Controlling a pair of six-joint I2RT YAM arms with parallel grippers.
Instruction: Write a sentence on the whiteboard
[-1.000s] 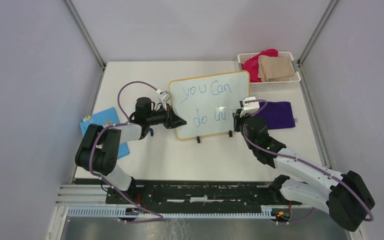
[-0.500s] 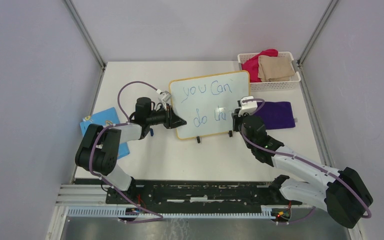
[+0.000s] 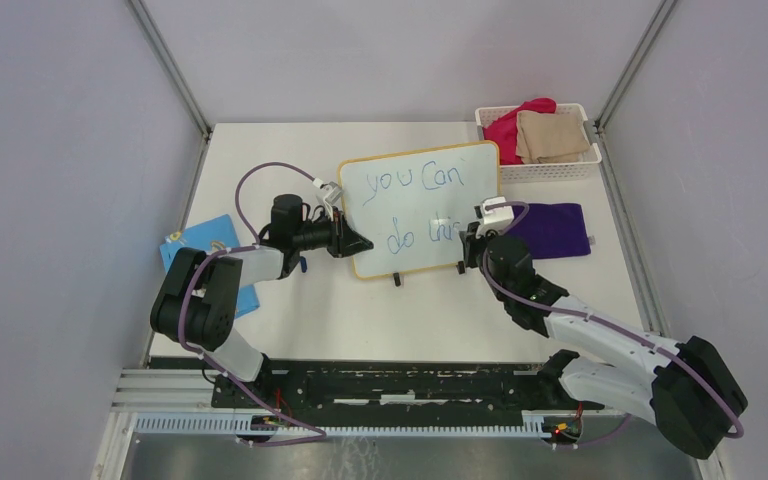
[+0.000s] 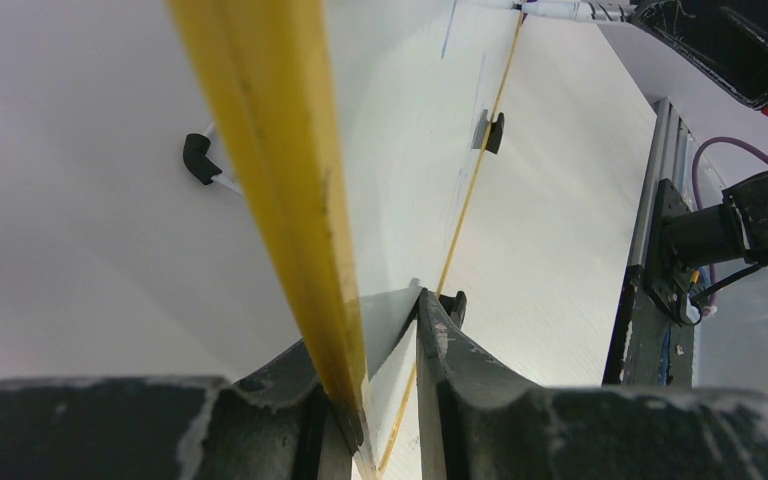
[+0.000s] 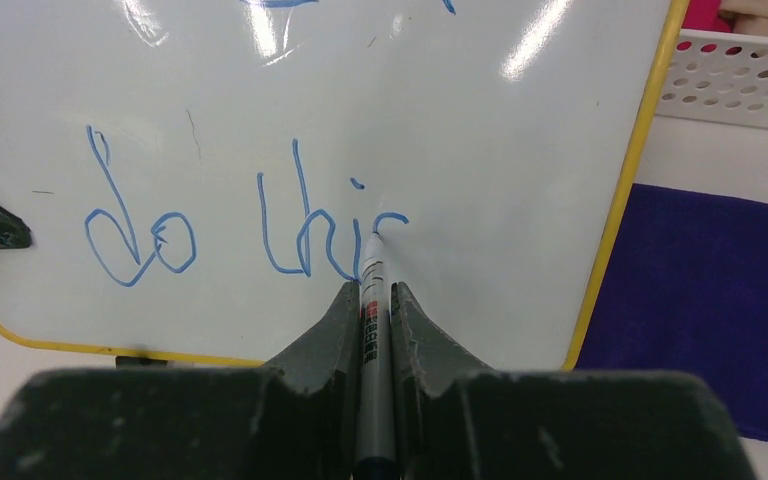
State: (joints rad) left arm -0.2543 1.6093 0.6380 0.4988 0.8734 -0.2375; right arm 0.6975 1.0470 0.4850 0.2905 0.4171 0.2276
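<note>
Now left claw (image 3: 358,243) clamps yellow-rimmed whiteboard (image 3: 475,195), right claw (image 5: 370,290) pinches marker (image 5: 371,325) on blue sentence (image 5: 278,262).

Both arms reaching in toward the middle, each one pinching something

The left arm (image 3: 222,272) is folded at the elbow and pokes out sideways to its right. Its black left gripper (image 3: 358,244) lies level, jaws clamped on the left edge of the small glossy whiteboard with the yellow-orange rim (image 3: 460,195). The right arm (image 3: 600,338) stretches low, forward and leftward, and the right gripper (image 3: 472,245) has its jaws nearly together around a slim white marker pen (image 5: 371,320).
</note>
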